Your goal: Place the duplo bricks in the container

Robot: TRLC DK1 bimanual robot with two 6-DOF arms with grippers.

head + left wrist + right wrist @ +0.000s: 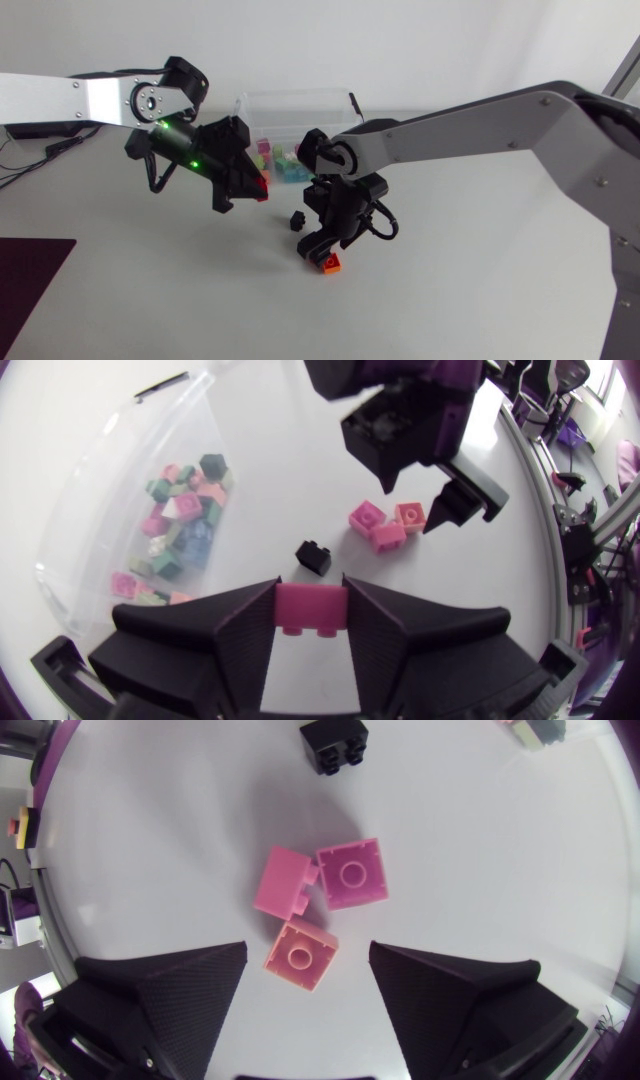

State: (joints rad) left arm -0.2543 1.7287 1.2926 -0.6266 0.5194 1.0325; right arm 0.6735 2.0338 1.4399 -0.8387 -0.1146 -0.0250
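My left gripper (256, 187) is shut on a pink brick (311, 608) and hangs above the table, just in front of the clear container (295, 112). Several mixed-colour bricks (180, 520) lie inside the container. My right gripper (308, 960) stands open, low over a cluster of three bricks: a salmon one (300, 955) between its fingertips but untouched, a magenta one (350, 873) and a tipped pink one (280, 882) just ahead. From above, the cluster (330, 263) shows under the right gripper (325, 248). A small black brick (296, 220) lies between the two grippers.
A dark mat (30, 290) covers the table's near left corner. The right arm's silver link (470, 125) crosses above the table from the right. Bare white table spreads in front of the bricks.
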